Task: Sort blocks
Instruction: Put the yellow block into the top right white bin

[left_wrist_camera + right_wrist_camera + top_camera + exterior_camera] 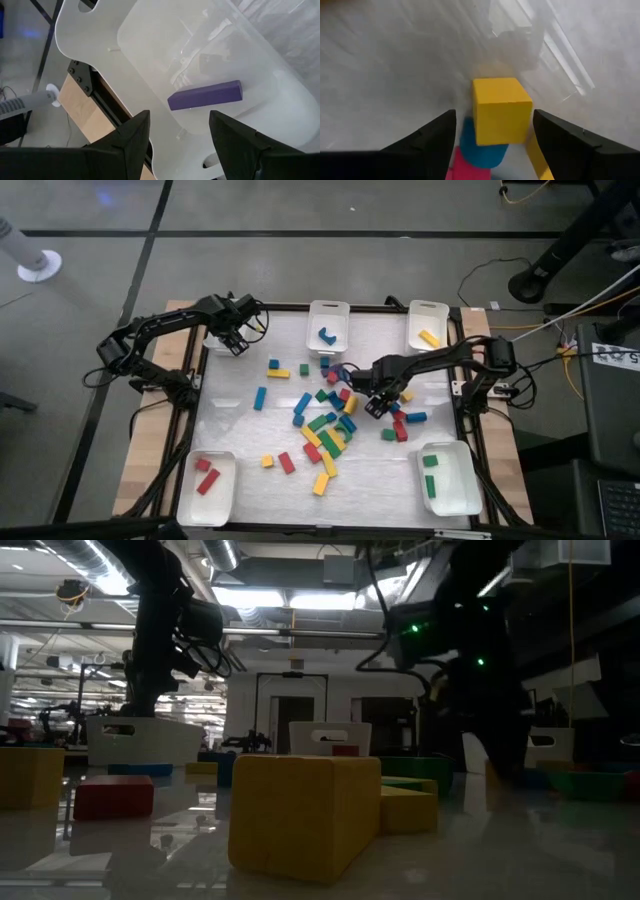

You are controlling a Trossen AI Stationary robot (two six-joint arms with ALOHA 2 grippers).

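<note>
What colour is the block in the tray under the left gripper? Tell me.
Purple. The block shows best in the left wrist view.

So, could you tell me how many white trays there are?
5 trays, by the high view: top left, partly under the left gripper; top middle; top right; bottom left; bottom right.

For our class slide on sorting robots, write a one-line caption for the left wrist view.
Open left tool poised over a white tray holding a single purple block.
</note>
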